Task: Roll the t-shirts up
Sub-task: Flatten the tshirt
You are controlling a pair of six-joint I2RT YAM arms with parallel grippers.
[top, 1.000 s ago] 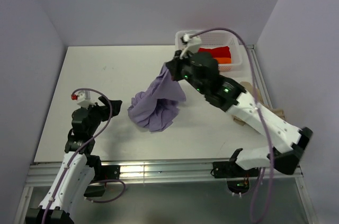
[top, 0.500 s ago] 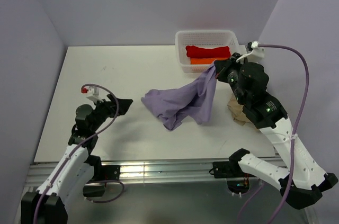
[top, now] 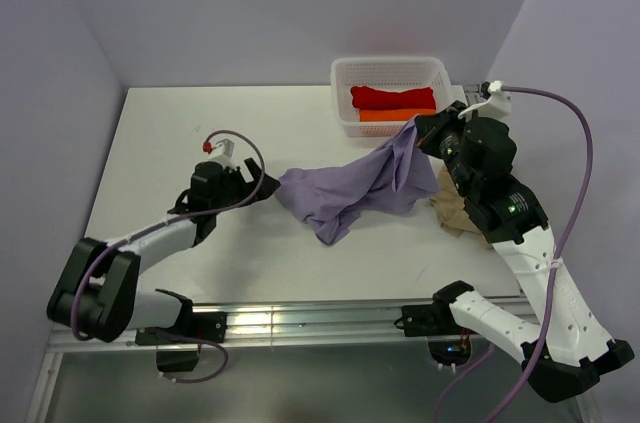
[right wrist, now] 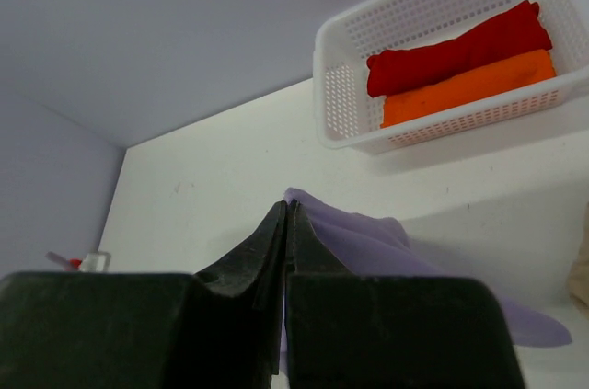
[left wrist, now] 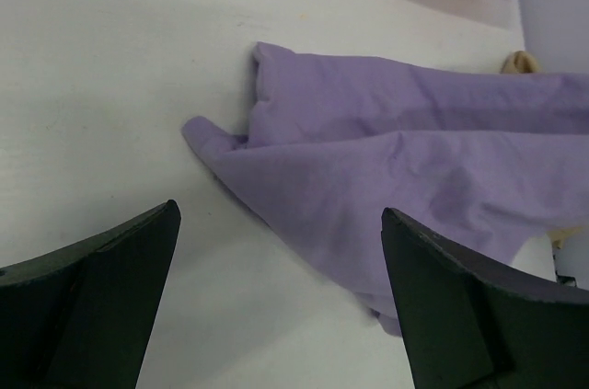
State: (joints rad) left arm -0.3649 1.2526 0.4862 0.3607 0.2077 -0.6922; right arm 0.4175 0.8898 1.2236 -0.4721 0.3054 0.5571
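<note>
Lavender t-shirt [top: 350, 188] in grip of right hand [top: 419, 127], just beside left hand [top: 266, 184]

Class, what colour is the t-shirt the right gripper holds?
The t-shirt is light purple; left wrist view.

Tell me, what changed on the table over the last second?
The right gripper, shut on the lavender t-shirt, swung right, stretching it out wider. The open left gripper reached forward toward its left edge. The red t-shirt and orange t-shirt in the basket and the beige t-shirt stayed put.
</note>
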